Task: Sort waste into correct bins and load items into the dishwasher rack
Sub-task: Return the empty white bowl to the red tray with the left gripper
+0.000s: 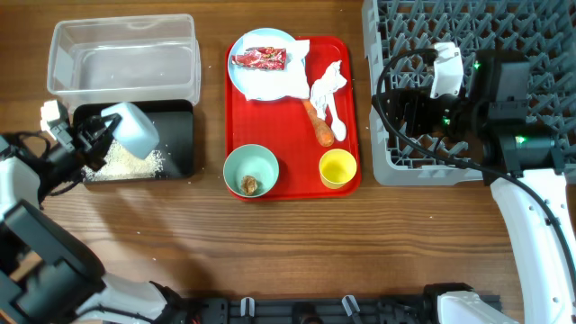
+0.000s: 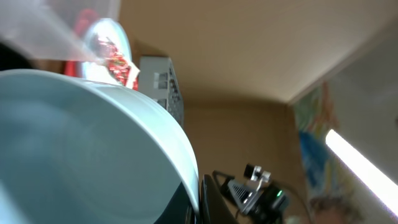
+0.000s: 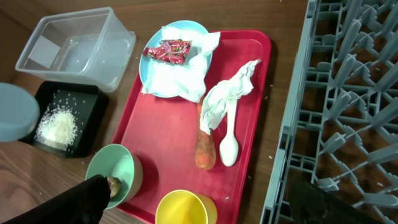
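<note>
Overhead, the left gripper [image 1: 99, 133] is clamped on the rim of the pale blue bowl [image 1: 135, 128]. The bowl is smooth and plain and is tipped on its side over the black bin [image 1: 180, 130], where white rice [image 1: 126, 164] is heaped at the front-left. The clear bin [image 1: 121, 54] butts against the black bin's far edge, and narrow strips of bare wood part the red tray [image 1: 288, 135] from the bins and from the dishwasher rack [image 1: 405, 27], over whose left side the right gripper [image 1: 403, 115] hangs with its jaws spread wide. A broad band of wood-grain table [image 1: 270, 243] lies free in front, and the left wrist view shows tan walls with a bright light strip.
</note>
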`<action>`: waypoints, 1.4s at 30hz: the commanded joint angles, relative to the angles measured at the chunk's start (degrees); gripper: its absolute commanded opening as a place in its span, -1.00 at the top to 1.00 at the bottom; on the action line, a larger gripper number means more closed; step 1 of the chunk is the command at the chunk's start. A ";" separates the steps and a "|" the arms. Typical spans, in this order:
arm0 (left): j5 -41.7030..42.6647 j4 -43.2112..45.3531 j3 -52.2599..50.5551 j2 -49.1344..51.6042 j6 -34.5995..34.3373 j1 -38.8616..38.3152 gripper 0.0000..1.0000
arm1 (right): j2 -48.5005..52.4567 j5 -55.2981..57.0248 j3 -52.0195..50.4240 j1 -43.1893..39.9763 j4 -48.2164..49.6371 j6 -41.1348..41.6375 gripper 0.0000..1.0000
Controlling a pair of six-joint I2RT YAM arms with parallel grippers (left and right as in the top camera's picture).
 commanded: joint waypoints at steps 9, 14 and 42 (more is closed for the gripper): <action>-41.53 15.76 3.58 -17.99 -4.00 -36.11 0.92 | 0.17 0.57 1.09 -0.02 -0.33 -0.48 -0.89; -76.78 17.11 3.58 -13.97 -3.98 -56.70 0.92 | 0.17 0.59 1.01 -0.02 -0.72 -0.59 -0.89; -99.82 23.71 3.89 5.33 -3.80 -72.57 -0.91 | 0.17 2.40 0.98 -0.04 -2.25 -0.61 -0.90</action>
